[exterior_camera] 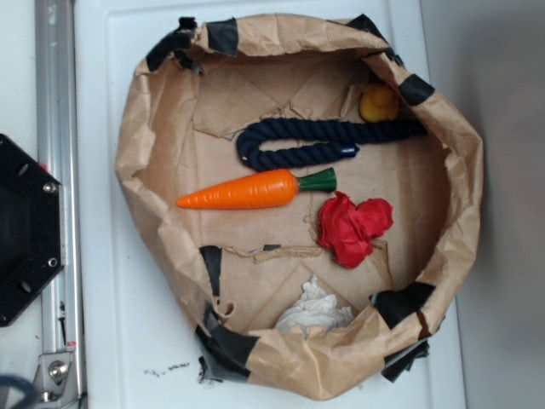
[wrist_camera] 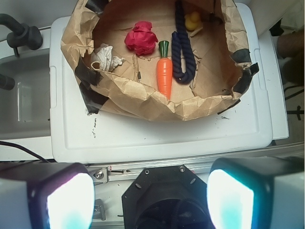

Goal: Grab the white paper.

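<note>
Closest to your wrist lens, the gripper point(wrist_camera: 150, 195) shows its two glowing fingertips point(wrist_camera: 66, 202) spread wide apart with nothing between them, hanging over the robot's black base, well short of the bag. The white paper point(wrist_camera: 106, 58) lies ahead and to the left of that gap, tucked against the inside wall of the brown paper bag point(wrist_camera: 143, 98), so you must clear the rim before descending. It is a loose, wrinkled wad with no clear long axis. Just beyond it sits the red wad point(wrist_camera: 141, 37), then the orange carrot point(wrist_camera: 164, 76), the blue rope point(wrist_camera: 181, 52) and a yellow duck point(wrist_camera: 192, 21).
</note>
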